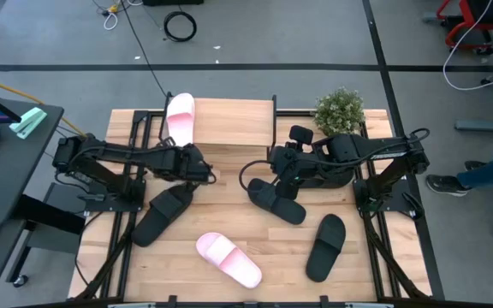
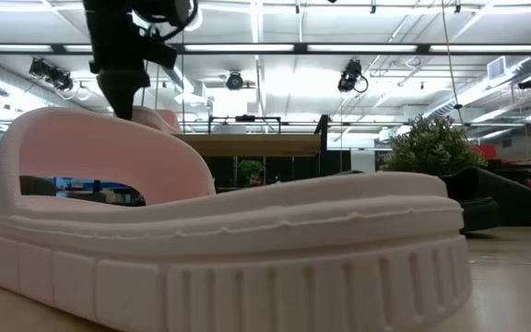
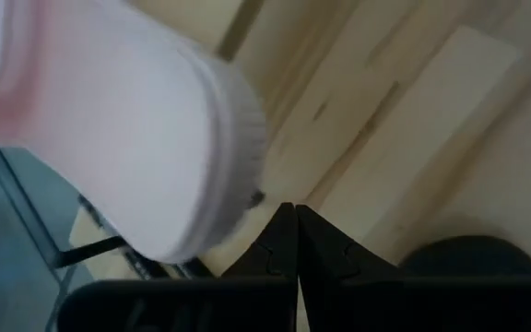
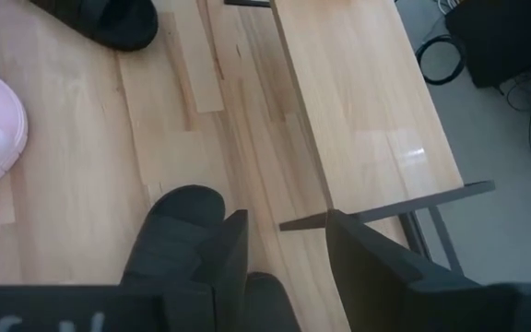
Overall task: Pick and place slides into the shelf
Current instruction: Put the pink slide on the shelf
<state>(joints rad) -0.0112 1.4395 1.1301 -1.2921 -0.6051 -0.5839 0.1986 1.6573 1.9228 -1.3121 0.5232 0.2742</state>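
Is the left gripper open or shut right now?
Shut and empty: in its wrist view the left gripper's two dark fingers meet with nothing between them, just beside the pale pink slide on the shelf.

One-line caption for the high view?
Pink slide lies on the shelf; left gripper shut and empty, right gripper open above a black slide.

A potted green plant (image 1: pixel 340 110) stands at the far edge of the wooden table (image 1: pixel 255 235). A coiled black cable (image 1: pixel 180 26) lies on the grey floor beyond. A person's shoe (image 1: pixel 445 185) shows at right.
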